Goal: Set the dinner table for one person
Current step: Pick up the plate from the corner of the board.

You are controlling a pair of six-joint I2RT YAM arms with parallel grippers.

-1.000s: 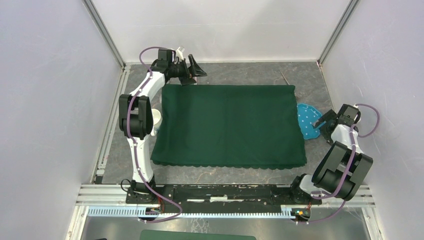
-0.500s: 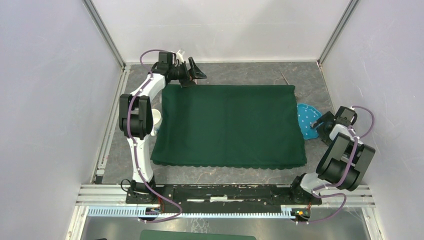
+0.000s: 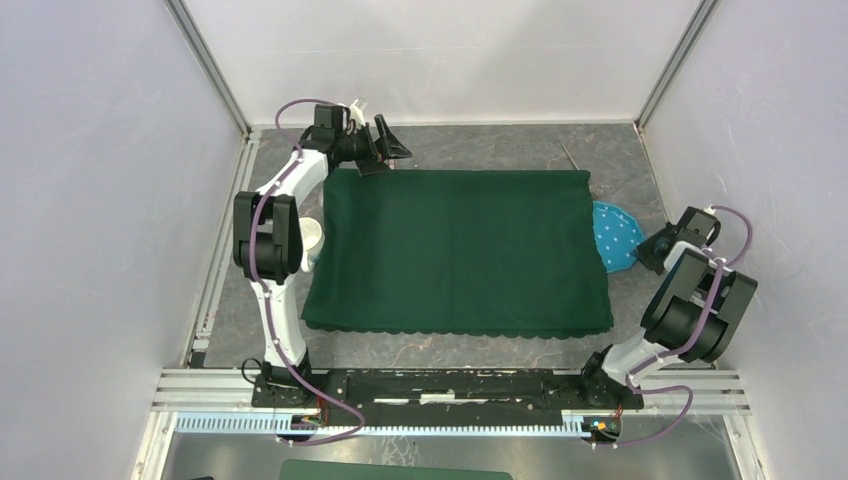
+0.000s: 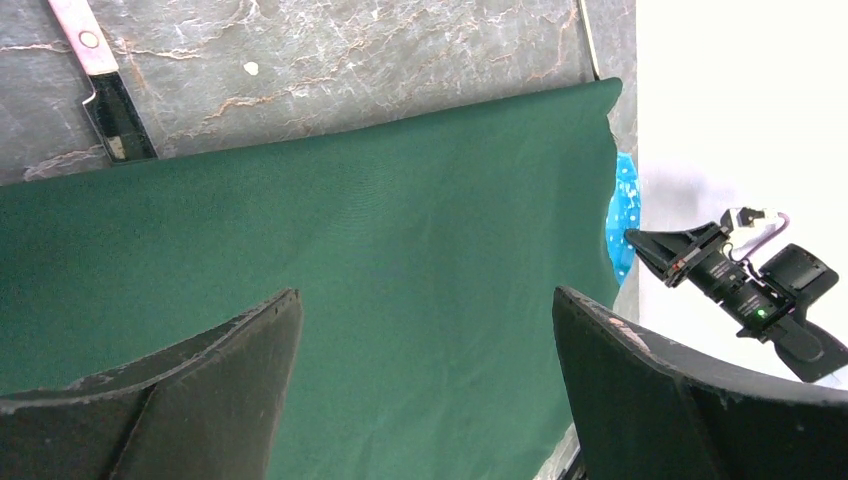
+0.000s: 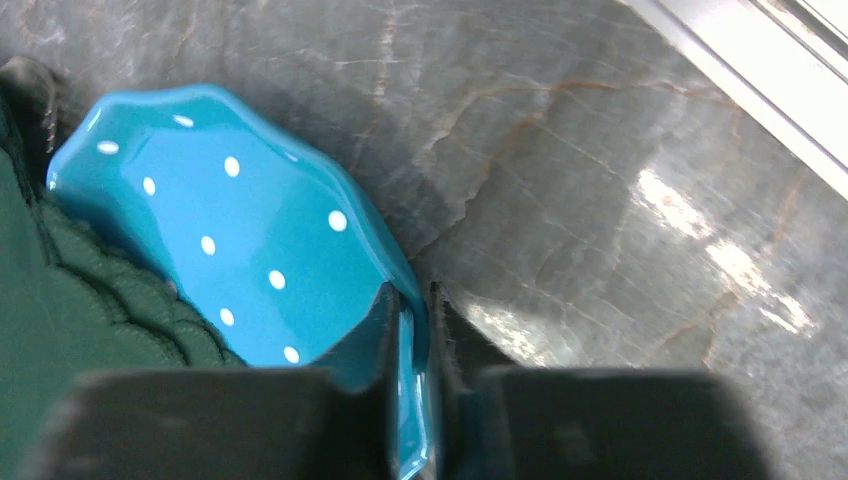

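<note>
The dinner table [image 3: 480, 148] is dark-grey veined stone, with a dark green scallop-edged cloth [image 3: 460, 250] spread over its middle. A blue plate [image 3: 615, 235] with white dots lies at the cloth's right edge, its left part tucked under the cloth [image 5: 60, 330]. My right gripper [image 5: 410, 300] is shut on the plate's [image 5: 230, 230] near rim, one finger above and one below. My left gripper [image 3: 385, 152] hangs open over the cloth's far left corner, with only cloth [image 4: 350, 260] between its fingers [image 4: 425, 295].
A knife [image 4: 100, 85] with a pink handle lies on the stone behind the cloth, its dark blade tip at the cloth's far edge. A white cup [image 3: 313, 238] stands left of the cloth beside the left arm. A thin stick [image 3: 570, 155] lies near the cloth's far right corner.
My right gripper has closed from open onto the plate's rim, and its arm has come down a little. The left arm has hardly moved.
</note>
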